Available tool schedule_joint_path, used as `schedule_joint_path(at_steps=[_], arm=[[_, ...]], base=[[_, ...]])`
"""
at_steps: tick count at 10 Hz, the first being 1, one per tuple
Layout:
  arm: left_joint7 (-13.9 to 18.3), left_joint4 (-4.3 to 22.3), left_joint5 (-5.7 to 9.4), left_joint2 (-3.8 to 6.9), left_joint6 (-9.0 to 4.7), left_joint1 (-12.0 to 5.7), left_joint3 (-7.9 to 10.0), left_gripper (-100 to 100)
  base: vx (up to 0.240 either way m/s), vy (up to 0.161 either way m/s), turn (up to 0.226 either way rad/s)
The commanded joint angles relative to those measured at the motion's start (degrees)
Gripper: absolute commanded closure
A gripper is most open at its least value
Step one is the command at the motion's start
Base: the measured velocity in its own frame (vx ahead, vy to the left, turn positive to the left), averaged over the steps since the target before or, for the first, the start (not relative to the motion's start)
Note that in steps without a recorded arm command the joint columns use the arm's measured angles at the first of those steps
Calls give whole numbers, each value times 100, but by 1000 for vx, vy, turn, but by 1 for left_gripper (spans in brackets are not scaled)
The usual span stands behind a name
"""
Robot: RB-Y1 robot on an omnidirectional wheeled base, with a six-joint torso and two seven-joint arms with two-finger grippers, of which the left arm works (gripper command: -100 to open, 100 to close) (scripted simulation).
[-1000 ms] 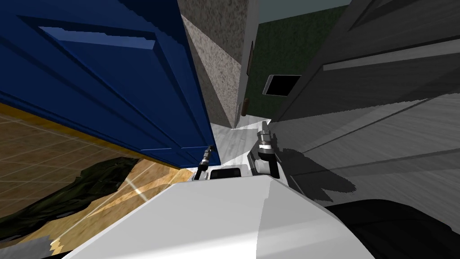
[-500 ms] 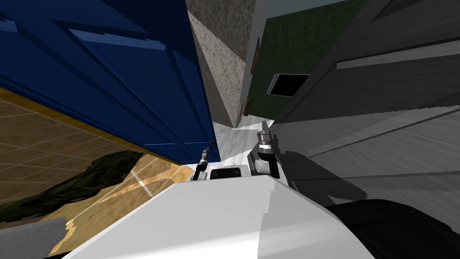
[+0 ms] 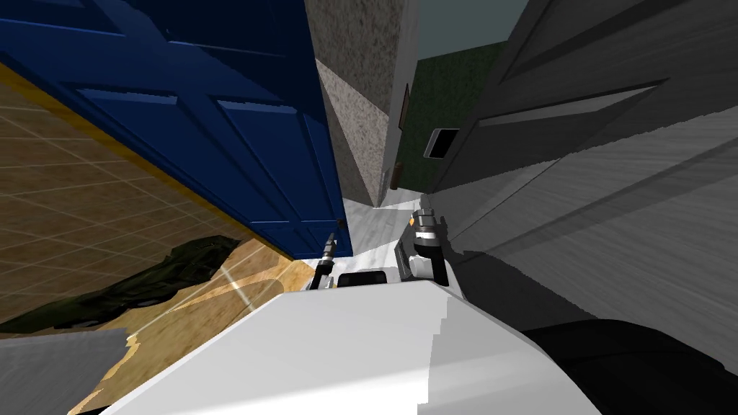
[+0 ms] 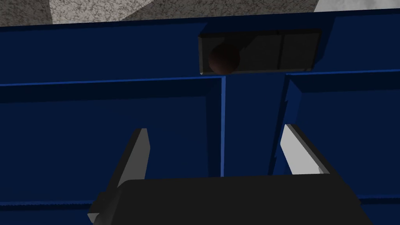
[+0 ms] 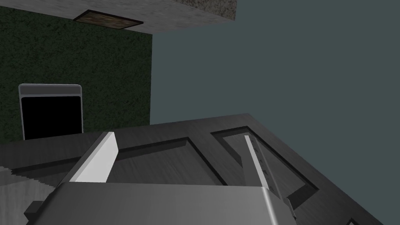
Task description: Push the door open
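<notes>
The blue panelled door (image 3: pixel 216 144) stands angled on my left, its free edge right at my left gripper (image 3: pixel 330 243), whose fingers are apart and face the panels near a dark round knob (image 4: pixel 223 58) set in a dark plate (image 4: pixel 259 50). A strip of pale floor (image 3: pixel 367 216) shows between it and the grey door (image 3: pixel 576 180) beside my right gripper (image 3: pixel 424 216), fingers also spread. The door looks partly open, and more pushing seems needed. No writing is legible.

dim render — wide-lens splay at corners, hard shadow on grey door (image 3: pixel 612 202).
</notes>
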Motion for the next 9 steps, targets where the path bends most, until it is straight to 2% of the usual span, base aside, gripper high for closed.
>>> schedule_joint_path(at_steps=[1, 4, 7, 8, 9], arm=[[-5, 47, 7, 28, -48, -24, 18, -100], [-22, 117, 21, 30, -141, -39, 57, -100], [-36, 179, 34, -37, -223, -53, 92, -100], [-33, 162, 31, -22, -202, -48, 84, -100], [-33, 162, 31, -22, -202, -48, 84, 100]], base=[[175, -4, -17], [238, -13, -25], [217, 6, -27], [79, -6, 9], [-16, 0, -6]])
